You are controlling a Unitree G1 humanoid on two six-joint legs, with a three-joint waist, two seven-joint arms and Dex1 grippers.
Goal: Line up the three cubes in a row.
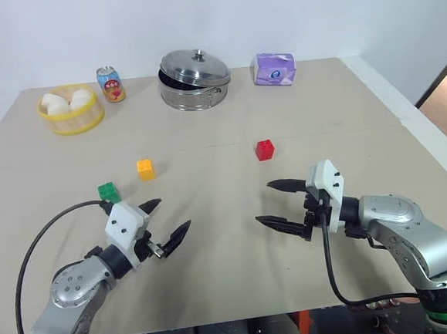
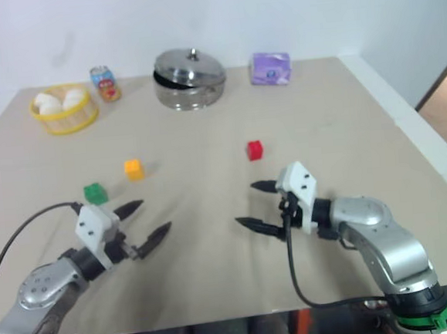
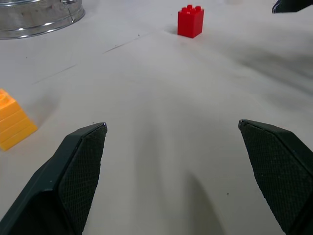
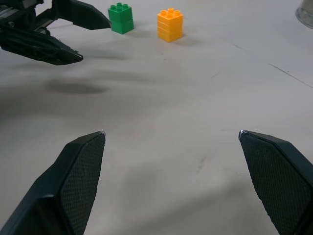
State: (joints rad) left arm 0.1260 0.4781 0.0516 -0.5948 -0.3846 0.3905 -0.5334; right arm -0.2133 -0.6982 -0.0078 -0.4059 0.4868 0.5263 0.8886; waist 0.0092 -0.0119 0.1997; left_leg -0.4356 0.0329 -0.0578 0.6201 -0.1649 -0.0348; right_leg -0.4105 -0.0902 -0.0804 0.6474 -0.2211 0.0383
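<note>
A beige tabletop (image 1: 241, 289) is shown from above, with both arms raised over its near part. The left gripper (image 1: 164, 220), two black tapered fingers on a white wrist block, is held with its fingers spread wide and nothing between them; it is pointed forward and toward the right. The right gripper (image 1: 282, 203), of the same build, is likewise spread wide and empty, and is pointed toward the left, so that the two grippers face each other across a bare stretch of table.

The three small studded plastic cubes are set apart and are not in a row. The green cube (image 1: 108, 192) is seen just beyond the left gripper, near its upper fingertip but not touched by it. The yellow-orange cube (image 1: 145, 169) is placed near the green one, slightly farther back and to the right. The red cube (image 1: 265, 150) is found well apart from both, toward the right, beyond the right gripper.

Along the far edge are arranged a yellow plastic basket (image 1: 70, 122) of white rounded items, a printed soda can (image 1: 110, 84), a lidded stainless-steel pot (image 1: 194, 79), and a purple soft packet (image 1: 275, 68).
</note>
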